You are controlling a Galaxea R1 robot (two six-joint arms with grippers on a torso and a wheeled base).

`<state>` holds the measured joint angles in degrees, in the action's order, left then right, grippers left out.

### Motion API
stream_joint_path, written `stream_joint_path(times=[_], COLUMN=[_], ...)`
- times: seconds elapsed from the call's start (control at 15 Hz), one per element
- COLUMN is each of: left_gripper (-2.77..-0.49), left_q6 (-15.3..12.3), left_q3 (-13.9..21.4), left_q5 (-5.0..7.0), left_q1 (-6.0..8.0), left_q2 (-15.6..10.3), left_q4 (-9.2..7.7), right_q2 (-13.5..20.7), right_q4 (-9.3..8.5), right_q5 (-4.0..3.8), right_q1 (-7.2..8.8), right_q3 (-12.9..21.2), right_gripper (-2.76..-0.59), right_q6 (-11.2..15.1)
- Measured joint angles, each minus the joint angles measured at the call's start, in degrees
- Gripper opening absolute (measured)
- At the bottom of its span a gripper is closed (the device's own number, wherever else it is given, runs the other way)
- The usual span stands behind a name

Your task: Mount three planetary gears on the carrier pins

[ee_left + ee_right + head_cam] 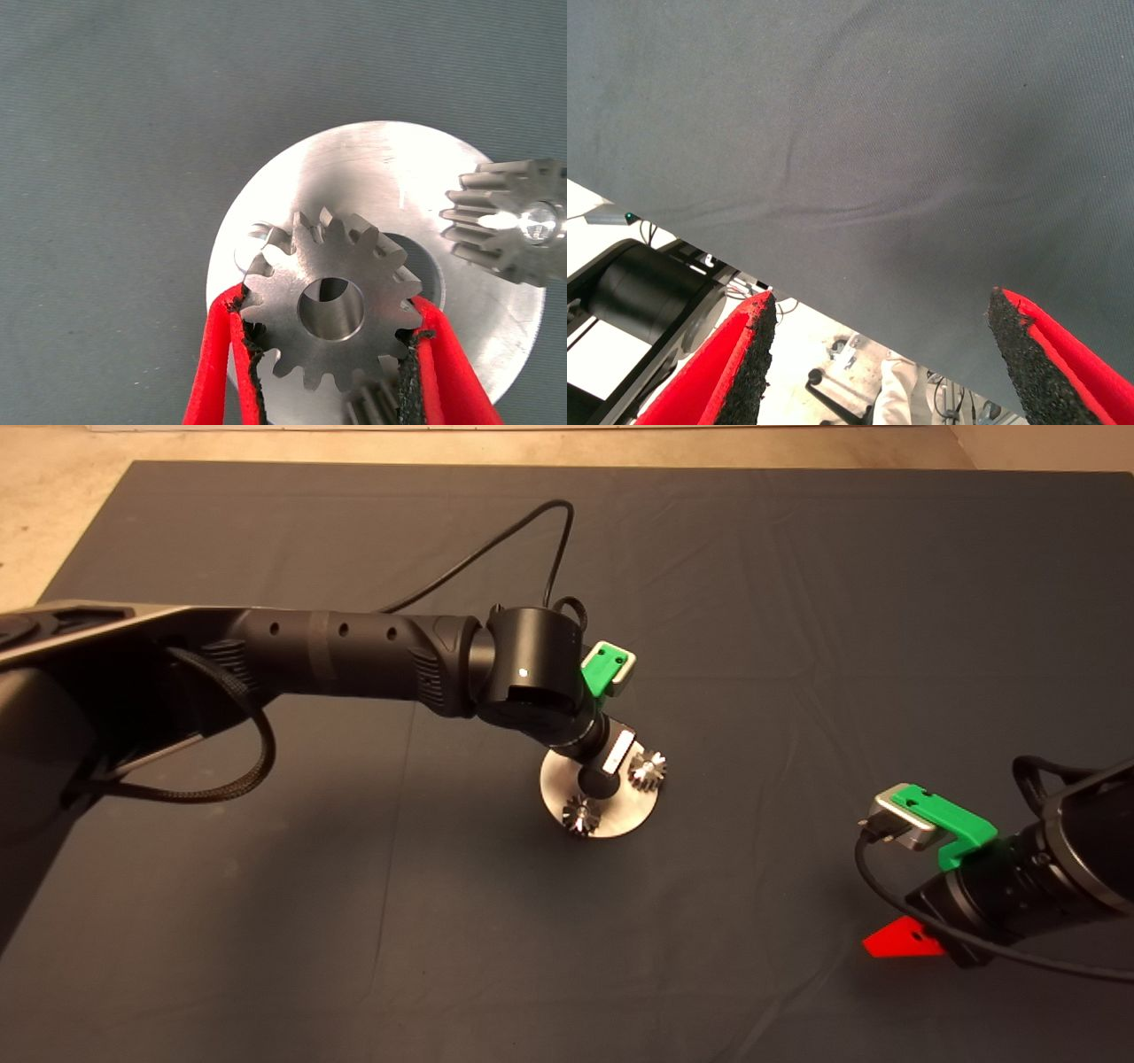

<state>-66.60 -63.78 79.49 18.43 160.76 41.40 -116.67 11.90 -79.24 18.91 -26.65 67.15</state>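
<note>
The left gripper (330,354) hangs over the silver disc (372,177) at mid-mat, its red fingers (213,363) clamped on the teeth of a planetary gear (330,305) held flat above the plate. That gear partly hides a bare carrier pin (254,235) beside it and the disc's centre hole, while two more gears (648,769) (581,815) already sit on the disc. The right gripper (881,354) waits at the mat's lower right edge, fingers partly open and holding nothing, over the dark mat (850,133).
</note>
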Motion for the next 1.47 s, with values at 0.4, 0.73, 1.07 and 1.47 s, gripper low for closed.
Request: stream_joint_path(times=[0.4, 0.73, 1.07, 1.47], left_gripper=[-2.71, -2.71, -2.71, -2.71], left_q6=[0.04, 1.27, 1.44, 2.0], left_q3=[-0.47, -1.27, -1.54, -2.21], left_q5=[0.07, -0.01, -0.04, -0.55], left_q1=[-0.01, 0.0, 0.0, 0.15], left_q2=[-1.13, -1.27, -1.44, -1.44], left_q4=[0.02, 0.0, 0.02, 0.02], right_q2=[0.01, 0.02, 0.02, 0.02], right_q4=[0.02, 0.0, 0.0, 0.01], right_q5=[0.04, 0.02, 0.46, 0.57], right_q1=[-0.01, -0.01, -0.01, 0.0], right_q3=[0.0, 0.0, 0.01, 0.02], right_gripper=[-1.6, -1.6, -1.6, -1.6], right_q6=[0.0, 0.0, 0.02, 0.02])
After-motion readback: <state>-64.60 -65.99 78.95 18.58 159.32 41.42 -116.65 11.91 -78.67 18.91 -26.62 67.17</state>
